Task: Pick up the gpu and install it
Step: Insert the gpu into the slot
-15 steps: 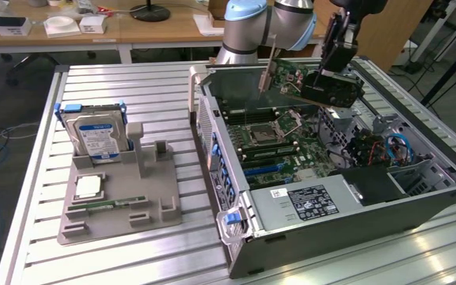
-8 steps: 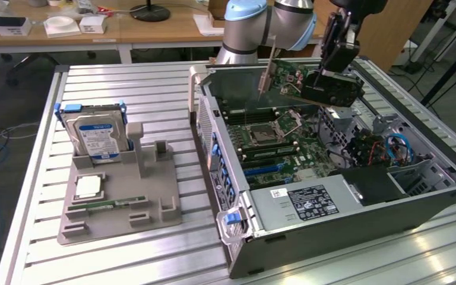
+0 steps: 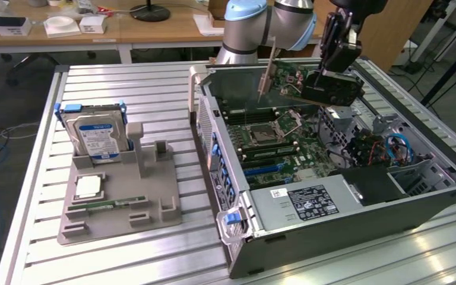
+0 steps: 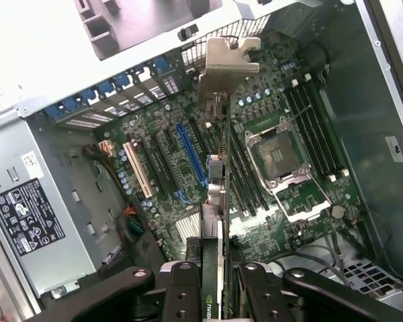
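1. One arm is working in your exterior view: your gripper (image 3: 329,66) is clenching the gpu (image 3: 291,80) and holding it above the far end of the open computer case (image 3: 331,237)
2. The card is hanging tilted in the air, with its silver bracket pointing toward the exterior view's left and its black cooler sitting under the gripper; it is hovering over the motherboard (image 3: 272,139), apart from it
3. On the exterior view's left, a hard drive (image 3: 93,136) is standing upright in the grey fixture (image 3: 117,225), and a small memory stick (image 3: 109,206) is standing on its long edge in the same fixture, on the slatted table (image 3: 133,83)
4. In your wrist view, the gpu (image 4: 215,188) is showing edge-on, running away from the camera to its bracket at the far end
5. Your gripper (image 4: 215,285) is pinching the card from both sides, with the fingers (image 4: 181,288) pressing against its faces
6. Below the card, the motherboard (image 4: 168,134) is lying exposed, with a blue slot (image 4: 191,154) just beside the card's line and the processor socket (image 4: 279,154) on the other side
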Robot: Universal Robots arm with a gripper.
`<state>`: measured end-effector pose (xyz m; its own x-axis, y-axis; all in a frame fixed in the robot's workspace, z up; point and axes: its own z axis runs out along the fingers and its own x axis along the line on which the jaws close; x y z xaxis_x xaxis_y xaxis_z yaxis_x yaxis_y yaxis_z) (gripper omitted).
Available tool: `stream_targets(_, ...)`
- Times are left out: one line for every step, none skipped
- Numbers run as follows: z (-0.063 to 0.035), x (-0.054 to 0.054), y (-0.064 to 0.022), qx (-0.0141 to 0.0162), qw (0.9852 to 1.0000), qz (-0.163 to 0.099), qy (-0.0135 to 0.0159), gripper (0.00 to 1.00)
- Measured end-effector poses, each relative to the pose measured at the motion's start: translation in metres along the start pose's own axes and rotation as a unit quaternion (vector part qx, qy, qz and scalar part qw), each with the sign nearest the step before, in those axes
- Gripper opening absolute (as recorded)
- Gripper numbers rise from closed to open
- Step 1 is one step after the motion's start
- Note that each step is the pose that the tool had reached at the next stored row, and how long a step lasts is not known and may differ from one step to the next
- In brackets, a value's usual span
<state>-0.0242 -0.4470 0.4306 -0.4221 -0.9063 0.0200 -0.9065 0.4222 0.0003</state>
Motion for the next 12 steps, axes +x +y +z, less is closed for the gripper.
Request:
stream_targets(0.0000, 0.0000, 0.0000, 0.0001, 1.0000, -0.003, 0.0000, 0.26)
stream_targets(0.0000, 0.0000, 0.0000, 0.0001, 1.0000, -0.006, 0.0000, 0.26)
stream_targets(0.0000, 0.0000, 0.0000, 0.0002, 1.0000, -0.009, 0.0000, 0.26)
stream_targets(0.0000, 0.0000, 0.0000, 0.0002, 0.9999, -0.011, 0.0000, 0.26)
stream_targets(0.0000, 0.0000, 0.0000, 0.0003, 0.9999, -0.014, 0.0000, 0.26)
stream_targets(0.0000, 0.0000, 0.0000, 0.0004, 0.9999, -0.017, 0.0000, 0.26)
stream_targets(0.0000, 0.0000, 0.0000, 0.0004, 0.9998, -0.020, 0.0000, 0.26)
stream_targets(0.0000, 0.0000, 0.0000, 0.0005, 0.9997, -0.022, 0.0000, 0.26)
stream_targets(0.0000, 0.0000, 0.0000, 0.0005, 0.9997, -0.025, 0.0000, 0.26)
stream_targets(0.0000, 0.0000, 0.0000, 0.0006, 0.9996, -0.028, 0.0000, 0.26)
stream_targets(0.0000, 0.0000, 0.0000, 0.0006, 0.9995, -0.031, 0.0000, 0.26)
stream_targets(0.0000, 0.0000, 0.0000, 0.0007, 0.9994, -0.034, 0.0000, 0.26)
